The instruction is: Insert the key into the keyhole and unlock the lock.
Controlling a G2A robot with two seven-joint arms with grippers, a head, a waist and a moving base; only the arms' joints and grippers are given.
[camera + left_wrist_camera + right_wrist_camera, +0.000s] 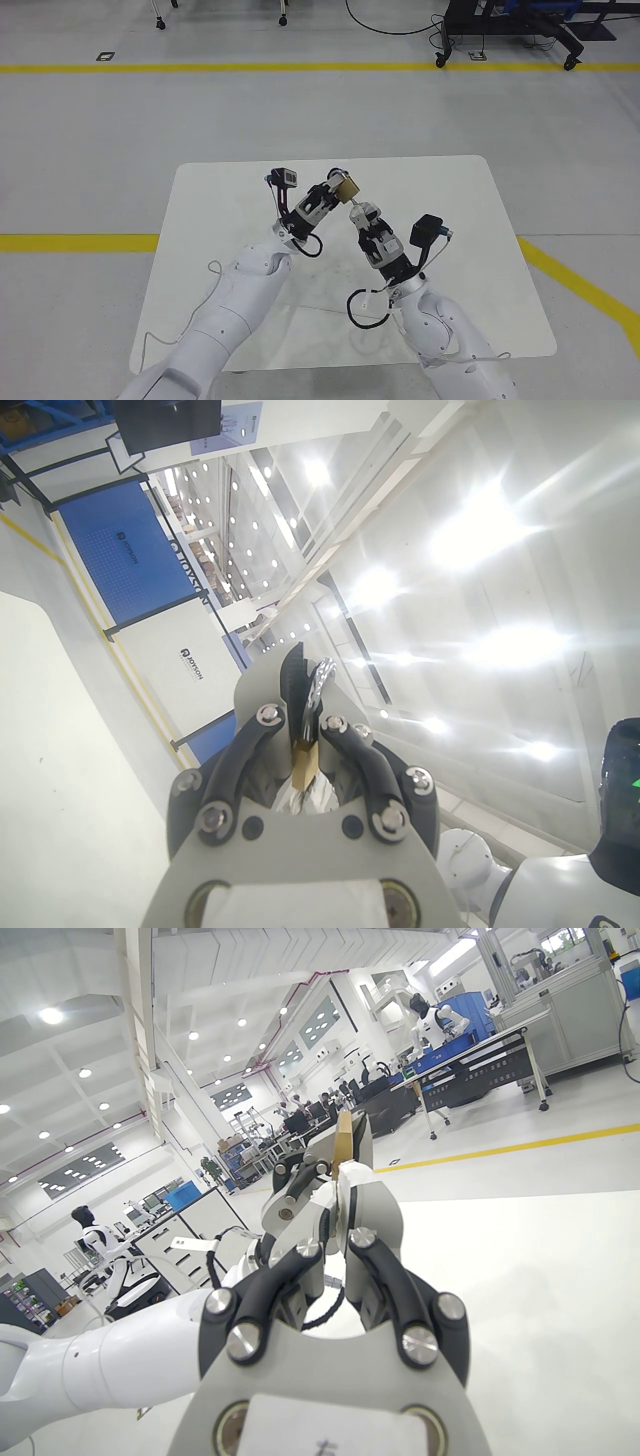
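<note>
Above the white table (470, 300), clamped in the left gripper (338, 189): a brass lock (348, 185), shackle poking past the fingertips. Just short of its underside, the right gripper (361, 212), pinched narrow on the key, mostly hidden between pads. Probably heavy, stiff, slick; best squeezed across flat faces. Only the key between them; black cable (362, 312) looped well behind.

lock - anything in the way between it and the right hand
nothing but the key. the left hand holds the lock by its body above the table, and the right hand sits close up at it. the key itself can barely be made out.
</note>
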